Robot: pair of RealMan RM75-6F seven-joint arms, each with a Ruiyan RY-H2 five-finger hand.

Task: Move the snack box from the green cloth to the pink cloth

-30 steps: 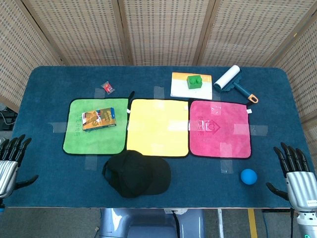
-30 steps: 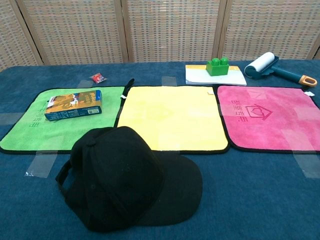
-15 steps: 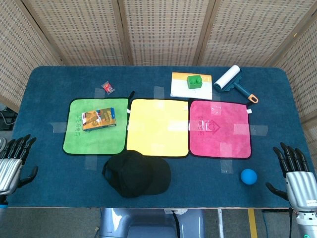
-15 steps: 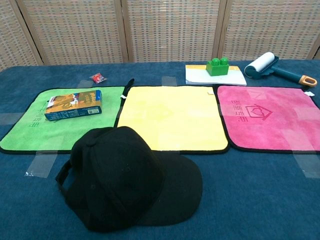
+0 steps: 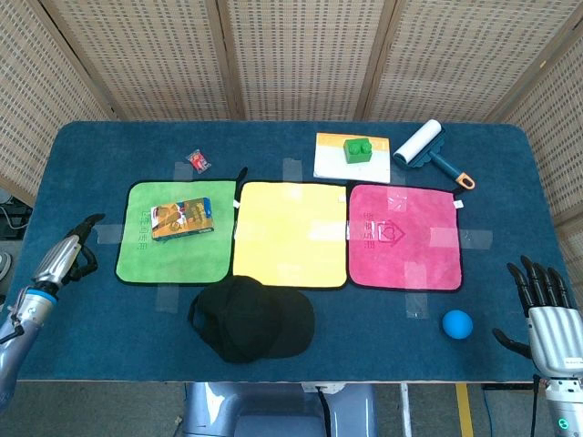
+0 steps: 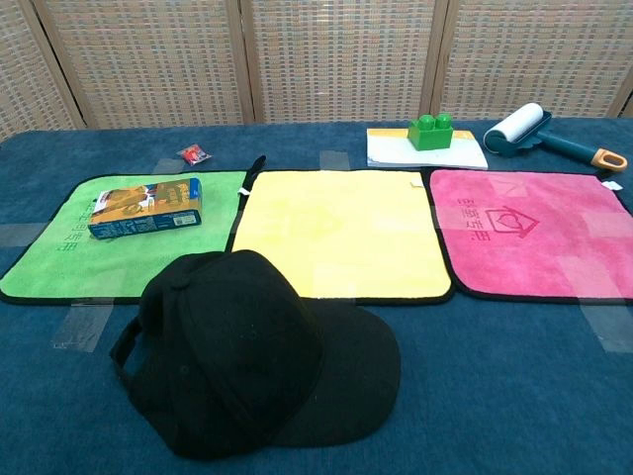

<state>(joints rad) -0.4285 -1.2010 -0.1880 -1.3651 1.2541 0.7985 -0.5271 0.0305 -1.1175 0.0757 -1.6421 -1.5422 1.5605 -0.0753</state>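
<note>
Snack box: the orange and blue rectangular cardboard snack box [image 5: 182, 219] lay flat on the upper part of the green cloth, long side roughly parallel to the table's far edge.
Green cloth: the square green microfibre cloth with black edging [image 5: 146, 255] was the leftmost of 3 cloths in a row, taped to the table.
Yellow cloth: the square yellow microfibre cloth [image 5: 291, 234] sat between the green and pink cloths, just beside each.
Pink cloth: the square pink microfibre cloth with a printed house outline [image 5: 404, 236] was the rightmost of the row and carried nothing.
Left hand: the silver and black left hand [image 5: 66, 258] hovered over the table's left margin, near the green cloth's left edge but apart from it; it held nothing, and how far its fingers were curled cannot be told.
Right hand: the silver and black right hand [image 5: 545, 314] stood at the near right corner, fingers spread and level, holding nothing.
Cap: the black fabric baseball cap [image 5: 251, 318] lay on the table, overlapping the near edge of the yellow cloth.
Ball: the small blue ball [image 5: 457, 324] rested near the right hand, apart from it.
Lint roller: the white lint roller with a teal handle [image 5: 428, 149] lay beyond the pink cloth.
Brick: the green toy brick [image 5: 357, 149] sat on a white card [image 5: 335, 164].
Wrapper: the small red wrapped sweet [image 5: 199, 161] lay beyond the green cloth.
Table: the blue felt-covered table [image 5: 100, 146] bore all items.
</note>
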